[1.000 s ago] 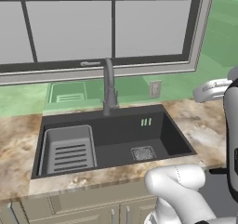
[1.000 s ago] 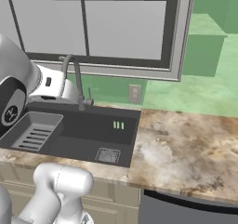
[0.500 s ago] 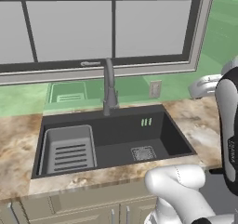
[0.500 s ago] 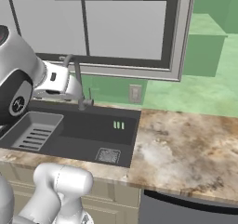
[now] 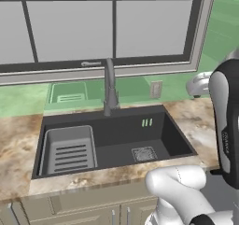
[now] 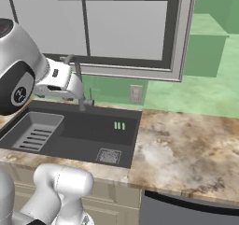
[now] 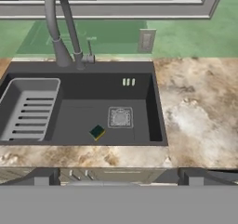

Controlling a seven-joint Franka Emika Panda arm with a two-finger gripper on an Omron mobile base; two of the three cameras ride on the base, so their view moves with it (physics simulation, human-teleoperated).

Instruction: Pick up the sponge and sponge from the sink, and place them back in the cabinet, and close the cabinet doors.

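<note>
claw (image 7: pixel 118 181): tips apart, holds nothing | arm has swung further over the sink (image 7: pixel 153 107) since before | dark sponge (image 7: pixel 97 132) on basin floor, not yet grasped

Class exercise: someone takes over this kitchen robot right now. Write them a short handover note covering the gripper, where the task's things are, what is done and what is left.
Gripper: raised above the counter's front edge, looking down into the sink; nothing between its fingertips; open or shut cannot be told.
Sink: black basin with the grey rack on one side, the square drain in the floor and the faucet behind.
Sponge: the dark-topped one lies flat on the basin floor, just beside the drain, apart from the rack.
Done: nothing judged from here; that sponge is not yet picked.
Left: grasp it, find the second sponge, shelve both in the cabinet, shut its doors.
</note>
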